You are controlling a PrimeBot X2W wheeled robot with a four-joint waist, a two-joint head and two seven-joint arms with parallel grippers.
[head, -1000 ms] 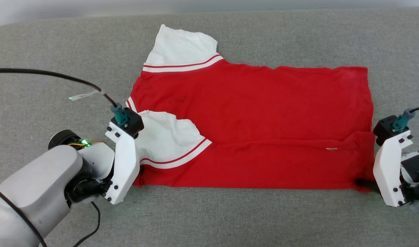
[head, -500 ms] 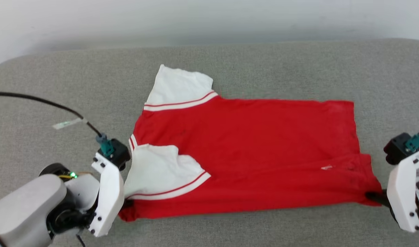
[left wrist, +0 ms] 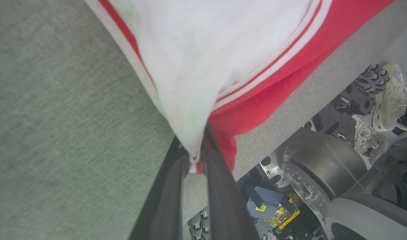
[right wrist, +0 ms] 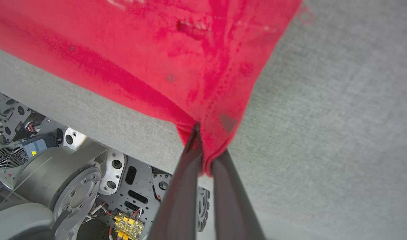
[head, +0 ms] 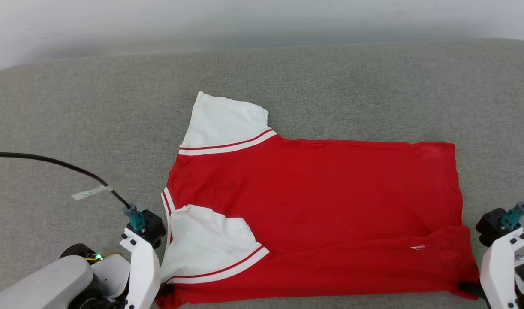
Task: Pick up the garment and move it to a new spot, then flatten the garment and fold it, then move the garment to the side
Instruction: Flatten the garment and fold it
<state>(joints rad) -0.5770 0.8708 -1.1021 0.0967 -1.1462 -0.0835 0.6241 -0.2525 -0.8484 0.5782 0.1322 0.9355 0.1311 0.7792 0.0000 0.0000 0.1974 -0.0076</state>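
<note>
The garment [head: 313, 201], a red T-shirt with white sleeves and striped trim, lies spread on the grey padded surface [head: 73, 128]. Its near strip is folded over, with one white sleeve [head: 206, 244] on top. The other sleeve [head: 227, 120] points away from me. My left gripper [head: 162, 292] is shut on the near left corner. In the left wrist view, the left gripper [left wrist: 194, 151] pinches white sleeve and red cloth [left wrist: 256, 106]. My right gripper [head: 467, 287] is shut on the near right hem corner, and the right gripper [right wrist: 208, 146] clamps bunched red cloth [right wrist: 177, 60] there.
The surface's front edge [right wrist: 123, 130] runs just in front of both held corners, with my wheeled base [right wrist: 57, 180] below it. A person's shoe [left wrist: 393, 93] stands on the floor beside the base. A black cable [head: 52, 163] arcs over the left side. A pale wall [head: 262, 21] rises behind.
The head camera has tilted, sliding the whole picture down. My right gripper has closed on the near right hem corner. The left gripper keeps its hold.
</note>
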